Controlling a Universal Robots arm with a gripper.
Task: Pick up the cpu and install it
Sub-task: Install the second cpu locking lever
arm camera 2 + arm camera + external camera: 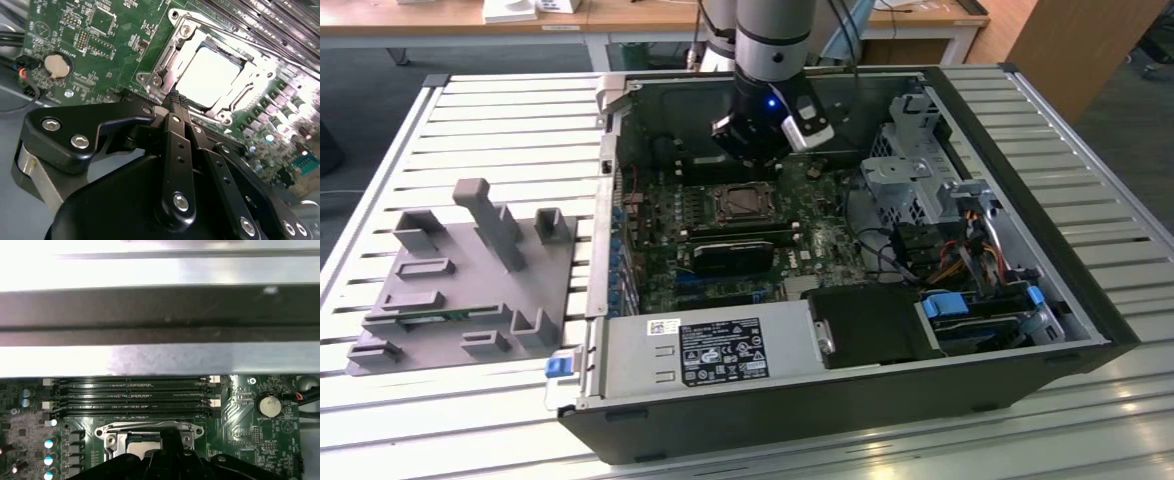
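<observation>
Inside the open computer case [854,250], lying on its side on the slatted metal worktop [494,130], the arm hangs over the green motherboard [720,250] with its end effector [750,155] just above the far edge of the processor socket [744,203]. Seen in the second wrist view, the two black fingers [175,107] are pressed together with nothing between them, their tips poised near the corner of the socket's metal frame [165,70]. The cpu [207,77] sits within that frame, its pale silver top glaring under the light and lying flat in the recess; the load frame surrounds it on all sides. Whether the chip is fully seated I cannot tell. Beside the socket, in the first wrist view, four long memory slots [132,395] run parallel, and a round coin battery [269,405] is mounted on the board well apart from the socket. On the exterior view's left, a grey fixture block [467,275] with upright posts rests on the worktop just beside the case. A power supply [707,355] with a printed label occupies the near side of the case.
</observation>
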